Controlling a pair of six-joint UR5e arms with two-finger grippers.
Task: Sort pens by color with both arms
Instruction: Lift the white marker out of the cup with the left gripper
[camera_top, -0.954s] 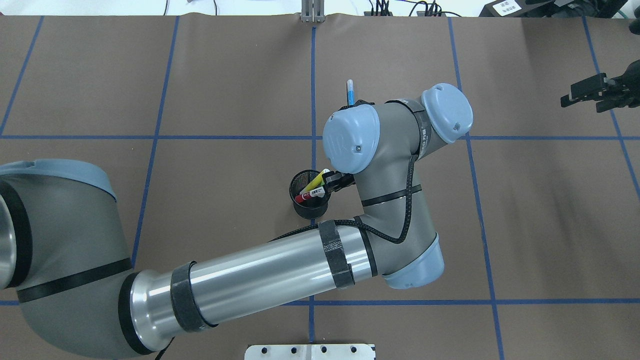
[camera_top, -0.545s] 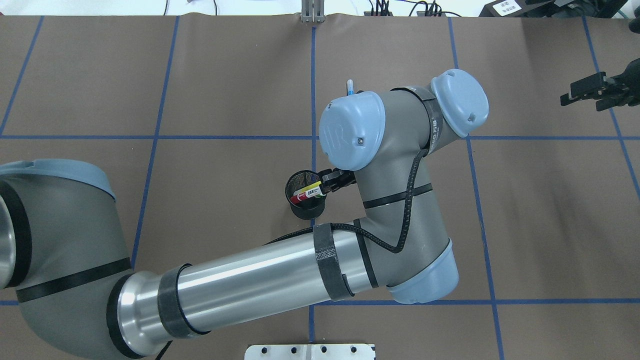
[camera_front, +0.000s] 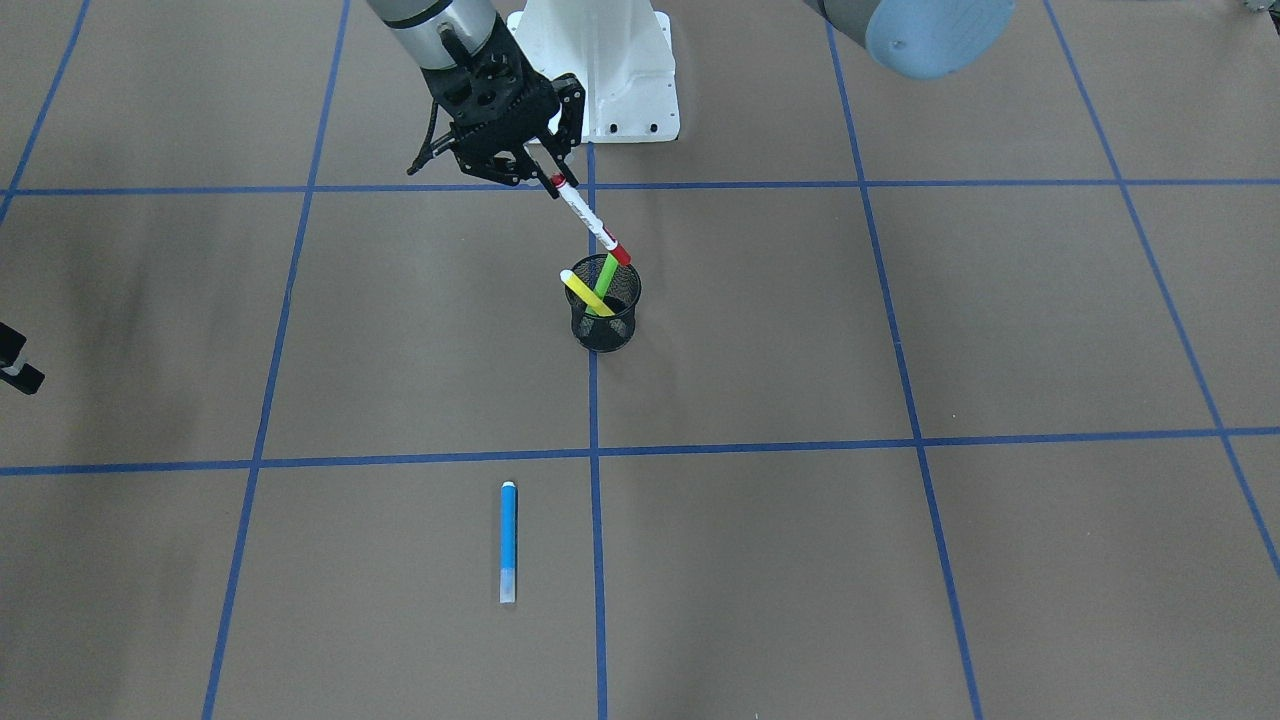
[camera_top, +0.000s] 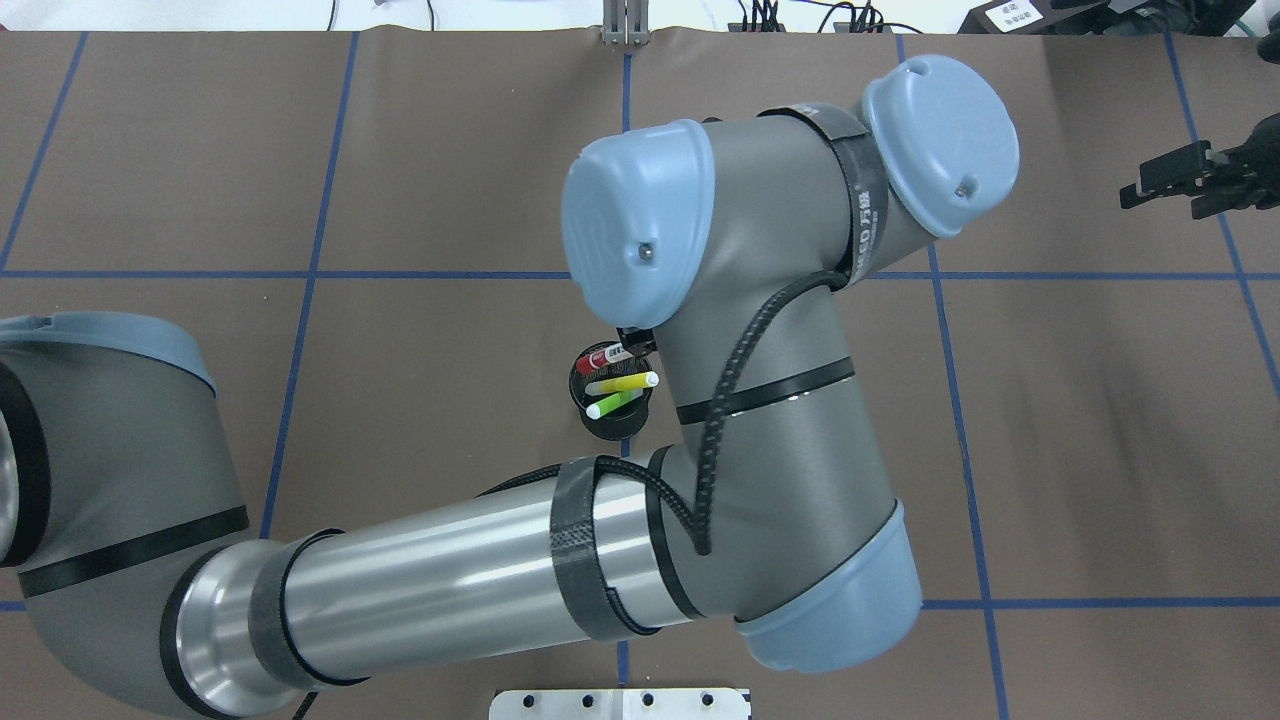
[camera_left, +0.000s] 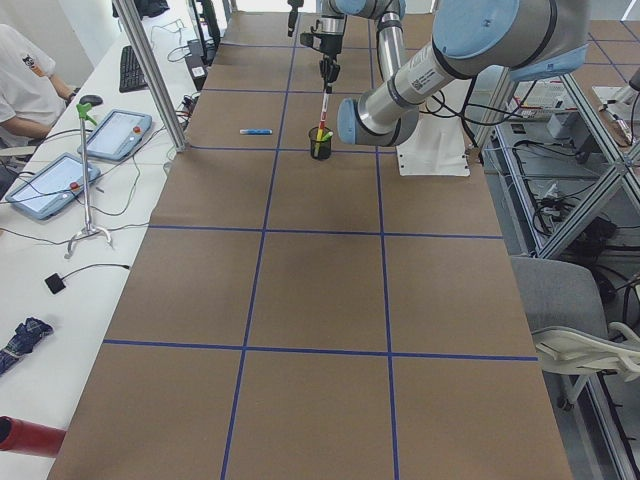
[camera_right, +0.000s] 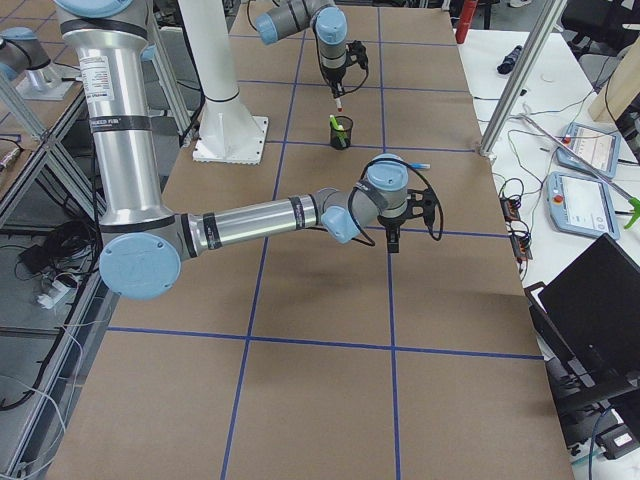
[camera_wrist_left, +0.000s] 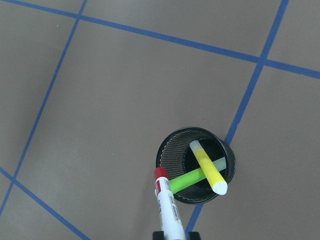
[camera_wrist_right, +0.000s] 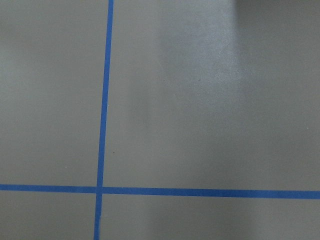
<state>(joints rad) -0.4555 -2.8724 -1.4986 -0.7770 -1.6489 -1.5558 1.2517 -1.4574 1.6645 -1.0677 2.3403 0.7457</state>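
Clenched on the upper end of the white pen with red ends (camera_front: 585, 215), my left claw (camera_front: 545, 170) hung above the black mesh cup (camera_front: 604, 330). The pen slanted down from the claw, and its lower red cap was just at the rim of the cup; I could not tell if it was fully free. Inside the cup the yellow pen (camera_front: 588, 292) and the green pen (camera_front: 606, 272) leaned across each other. Further to my right the blue pen (camera_front: 508, 540) lay flat on the table (camera_front: 900, 330), well apart from the cup. Far on the right my right claw (camera_top: 1165, 185) hovered with jaws apart, holding nothing.

I judged that the step in hand was taking the red pen out of the cup. The next move called for lifting it clear of the rim without dragging the cup, which looked light, and then laying it on the table away from the blue one.
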